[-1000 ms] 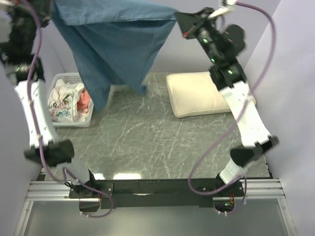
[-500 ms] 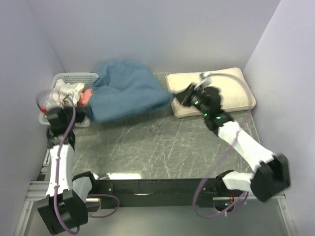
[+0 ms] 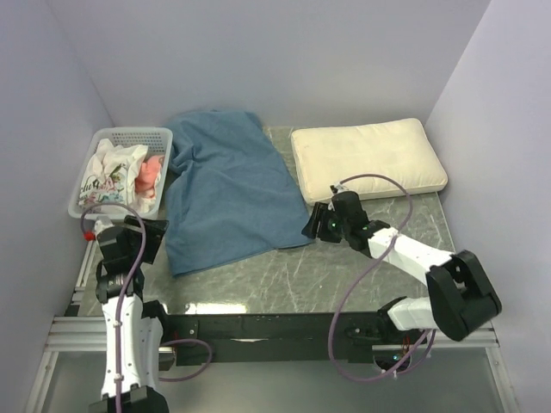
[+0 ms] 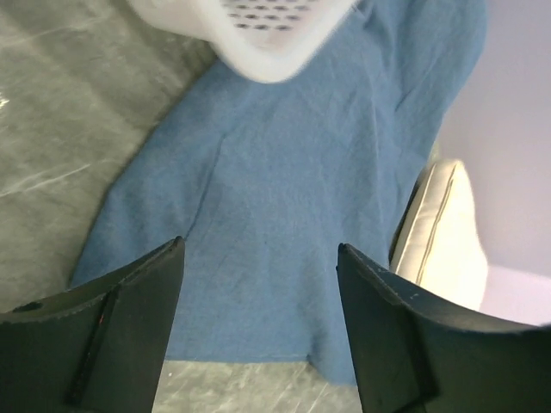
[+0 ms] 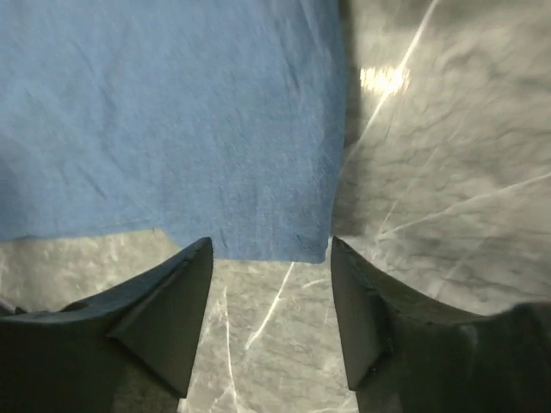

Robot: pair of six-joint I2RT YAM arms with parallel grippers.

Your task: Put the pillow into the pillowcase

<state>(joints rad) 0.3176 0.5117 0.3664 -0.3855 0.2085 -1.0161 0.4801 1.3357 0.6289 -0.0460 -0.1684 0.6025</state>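
The muted-blue pillowcase [image 3: 228, 194] lies spread flat on the table, from the back wall to the middle. To its right, at the back, the cream pillow [image 3: 370, 159] lies plain face up. My left gripper [image 3: 157, 237] hovers low just off the pillowcase's near left corner, open and empty. The left wrist view looks between the jaws of the left gripper [image 4: 260, 249] across the pillowcase [image 4: 284, 189] to the pillow [image 4: 448, 232]. My right gripper [image 3: 310, 226] is open and empty at the near right corner, and that corner of the pillowcase [image 5: 172, 112] lies just beyond the right gripper [image 5: 271, 245].
A white plastic basket [image 3: 129, 138] holding white floral and pink cloths stands at the back left, touching the pillowcase's left edge; its rim [image 4: 267, 26] shows in the left wrist view. Grey marble tabletop [image 3: 284, 275] runs to the near edge. Walls close in left, right and behind.
Both grippers held the pillowcase high in the air, swung it down onto the table and opened. The cloth now lies flat, and both arms have drawn back low toward the near side.
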